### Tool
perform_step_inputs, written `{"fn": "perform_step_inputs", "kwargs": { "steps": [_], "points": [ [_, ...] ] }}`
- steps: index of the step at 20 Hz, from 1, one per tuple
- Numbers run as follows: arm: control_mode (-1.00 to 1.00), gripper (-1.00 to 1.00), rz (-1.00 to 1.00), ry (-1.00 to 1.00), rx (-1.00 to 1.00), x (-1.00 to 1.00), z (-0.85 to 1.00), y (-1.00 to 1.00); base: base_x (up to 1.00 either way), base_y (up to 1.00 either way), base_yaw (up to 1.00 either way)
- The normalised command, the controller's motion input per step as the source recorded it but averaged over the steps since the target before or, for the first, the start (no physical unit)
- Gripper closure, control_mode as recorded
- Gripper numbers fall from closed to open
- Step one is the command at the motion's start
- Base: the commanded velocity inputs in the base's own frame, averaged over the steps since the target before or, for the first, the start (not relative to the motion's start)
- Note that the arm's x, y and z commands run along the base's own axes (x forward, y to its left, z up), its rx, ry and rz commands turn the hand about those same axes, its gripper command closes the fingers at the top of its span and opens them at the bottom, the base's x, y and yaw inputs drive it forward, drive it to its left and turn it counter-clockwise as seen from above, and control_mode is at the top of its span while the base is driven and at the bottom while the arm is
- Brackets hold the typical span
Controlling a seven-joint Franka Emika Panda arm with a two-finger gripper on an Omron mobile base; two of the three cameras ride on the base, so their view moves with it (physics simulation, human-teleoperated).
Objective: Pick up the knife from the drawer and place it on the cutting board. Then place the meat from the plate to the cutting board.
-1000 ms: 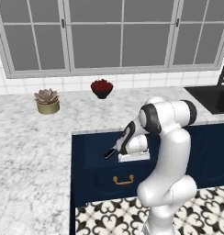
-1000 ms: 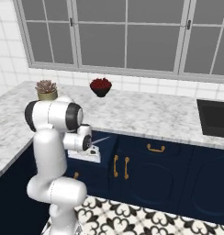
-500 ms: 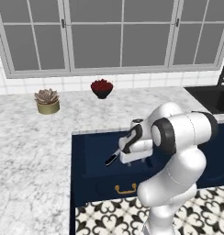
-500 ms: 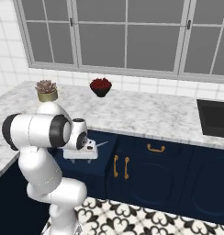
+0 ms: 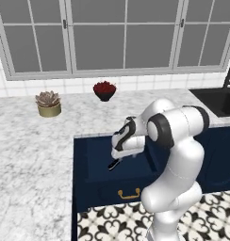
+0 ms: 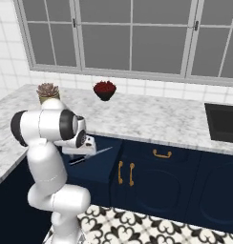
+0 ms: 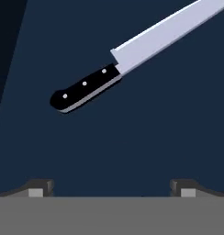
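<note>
The navy drawer stands pulled out from under the marble counter. The knife lies flat on its floor, black riveted handle toward the lower left of the hand view and silver blade running to the upper right. My gripper hangs open just above the drawer floor, short of the handle, with nothing between its fingertips. From the base, the gripper points down into the drawer over the knife handle. The knife blade shows beside the hand. The cutting board, plate and meat are out of view.
On the marble counter a potted succulent and a dark bowl of red things stand near the window wall. A black sink lies at the right. Closed navy cabinet fronts with brass handles flank the drawer.
The arm has folded and lowered. The hand has slid along the knife from the blade toward the handle and risen higher. The jaws stayed open and the knife moved toward the base with the drawer.
</note>
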Motion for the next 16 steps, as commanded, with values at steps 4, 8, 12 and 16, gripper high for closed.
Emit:
{"fn": "perform_step_inputs", "kwargs": {
  "steps": [4,8,12,16],
  "points": [
    [-1.00,-1.00,-0.06,-0.04,0.00,0.29,-0.11,0.29,0.00,0.00,0.00],
    [-1.00,-1.00,-0.13,-0.07,-0.03,0.23,-0.34,0.13,0.00,0.00,0.00],
    [-1.00,-1.00,-0.15,-0.01,-0.03,0.22,-0.34,0.10,0.00,0.00,0.00],
    [-1.00,-1.00,-0.13,0.04,0.00,0.43,-0.20,0.21,0.00,0.00,0.00]
  ]
}}
